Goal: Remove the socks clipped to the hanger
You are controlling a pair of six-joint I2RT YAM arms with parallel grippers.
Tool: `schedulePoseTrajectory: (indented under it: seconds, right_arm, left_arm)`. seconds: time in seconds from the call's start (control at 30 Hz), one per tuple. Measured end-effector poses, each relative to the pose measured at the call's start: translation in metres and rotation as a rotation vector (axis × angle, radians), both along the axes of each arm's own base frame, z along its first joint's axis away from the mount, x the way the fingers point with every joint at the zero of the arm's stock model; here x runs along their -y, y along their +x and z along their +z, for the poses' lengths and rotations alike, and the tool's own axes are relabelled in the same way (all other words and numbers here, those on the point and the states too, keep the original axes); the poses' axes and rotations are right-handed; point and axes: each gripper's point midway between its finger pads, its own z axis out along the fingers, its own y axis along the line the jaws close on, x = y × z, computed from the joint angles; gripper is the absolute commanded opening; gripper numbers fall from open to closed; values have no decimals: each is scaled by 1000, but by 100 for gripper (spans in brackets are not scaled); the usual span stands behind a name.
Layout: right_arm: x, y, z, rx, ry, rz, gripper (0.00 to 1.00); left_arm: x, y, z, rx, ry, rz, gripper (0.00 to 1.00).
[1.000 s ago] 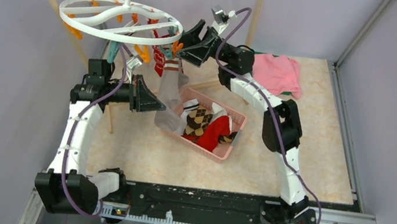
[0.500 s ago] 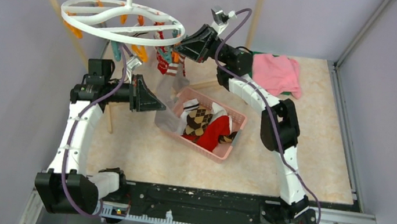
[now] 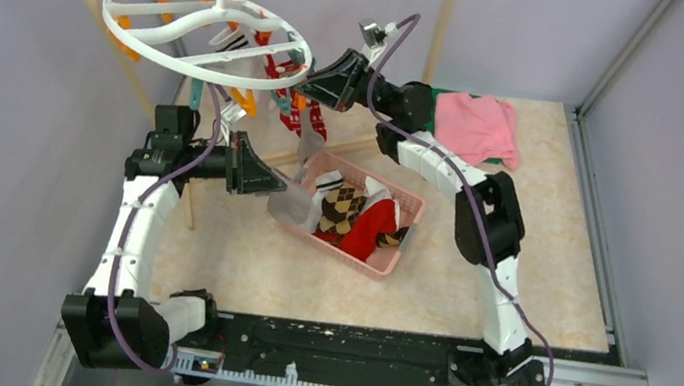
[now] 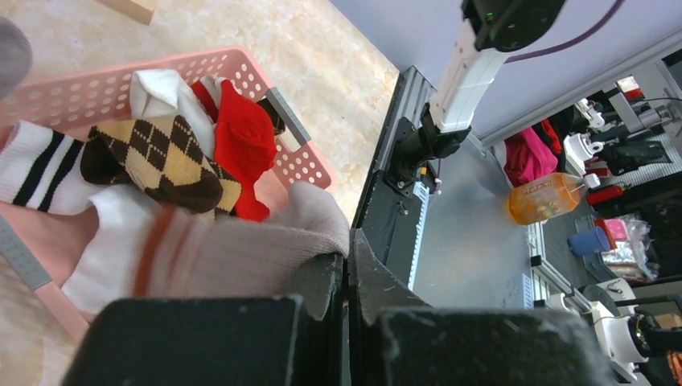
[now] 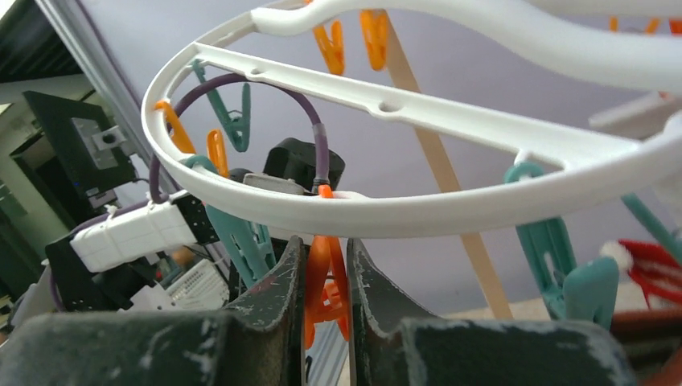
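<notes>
Hanger (image 5: pixel 450 215) ring tilted, long axis left-right; right pincer (image 5: pixel 323 245) clamps orange clip (image 5: pixel 318 269).

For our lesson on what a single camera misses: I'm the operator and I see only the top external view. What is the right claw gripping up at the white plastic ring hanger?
Observer: The right wrist view shows the right claw closed on an orange plastic clip hanging under the white plastic ring hanger, not on a sock.
Operator: And the left claw?
Observer: The left wrist view shows the left claw shut on the edge of a grey fabric sock, with the pink plastic basket beyond it.
</notes>
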Motion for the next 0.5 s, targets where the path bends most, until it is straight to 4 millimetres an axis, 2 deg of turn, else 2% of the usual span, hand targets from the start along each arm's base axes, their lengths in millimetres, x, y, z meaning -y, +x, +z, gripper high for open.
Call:
schedulePoseTrajectory:
  seconds: [0.17, 0.2, 0.23, 0.27, 0.37, 0.5]
  right_arm:
    - [0, 7, -20, -54, -93, -82, 42]
    - [1, 7, -20, -54, -104, -96, 50]
    - [2, 6, -21, -52, -118, -109, 81]
    - [2, 6, -22, -55, -132, -117, 97]
    - [5, 11, -30, -62, -175, -161, 99]
    - [11, 18, -54, -99, -245, -226, 99]
  left_arm:
    - [-1, 6, -17, -17, 14, 18, 0]
    - [-1, 6, -20, -20, 17, 20, 0]
    - [-1, 6, -23, -25, 21, 22, 0]
    - [-1, 6, -26, -28, 24, 24, 0]
    - [-2, 5, -36, -46, 31, 28, 0]
    - [-1, 3, -49, -70, 36, 28, 0]
